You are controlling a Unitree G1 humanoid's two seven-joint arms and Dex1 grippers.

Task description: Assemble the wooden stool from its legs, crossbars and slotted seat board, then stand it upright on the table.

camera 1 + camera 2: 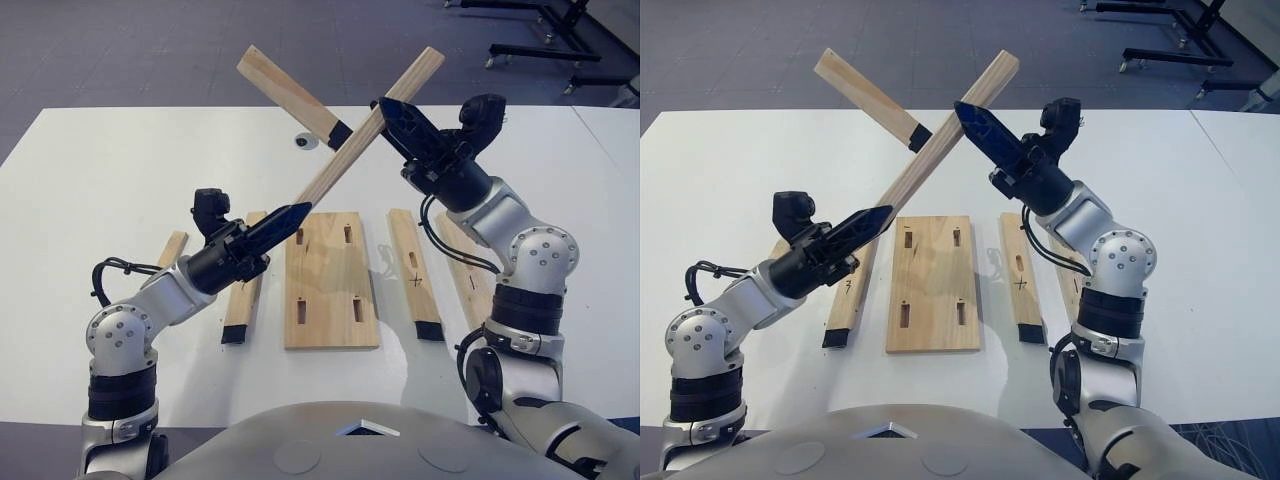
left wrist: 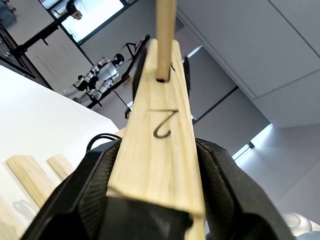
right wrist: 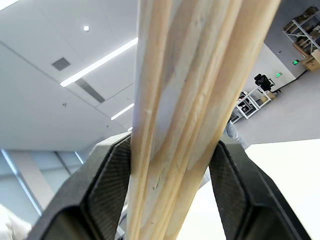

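I am watching both hands raised above the white counter (image 1: pixel 120 180), and both are holding the same piece. The left hand (image 1: pixel 296 213) is clamping the lower end of a long pale wooden leg (image 1: pixel 338 162), which is slanting up and away toward the right. In the left wrist view its black fingers (image 2: pixel 75 200) are pressing on both sides of the wood. The right hand (image 1: pixel 388 110) is gripping that leg farther up and crosswise, its fingers (image 3: pixel 107 190) squeezing the wood between them.

A second pale wooden bar with a black end (image 1: pixel 292 96) is branching off the leg toward the upper left. Its black end is meeting the leg just beside the right hand's fingertips. From the left wrist a pale peg is looking seated in a dark slot, though I am not able to tell how deep.

Below them, the flat pale wooden seat board with four slots (image 1: pixel 328 275) is lying in the middle of the counter. A left black-footed leg (image 1: pixel 240 305) and a right black-footed leg (image 1: pixel 415 270) are lying near its long edges. Farther out, a left wooden strip (image 1: pixel 172 248) is showing beside the left arm. A right wooden strip (image 1: pixel 472 285) is lying partly under the right arm.
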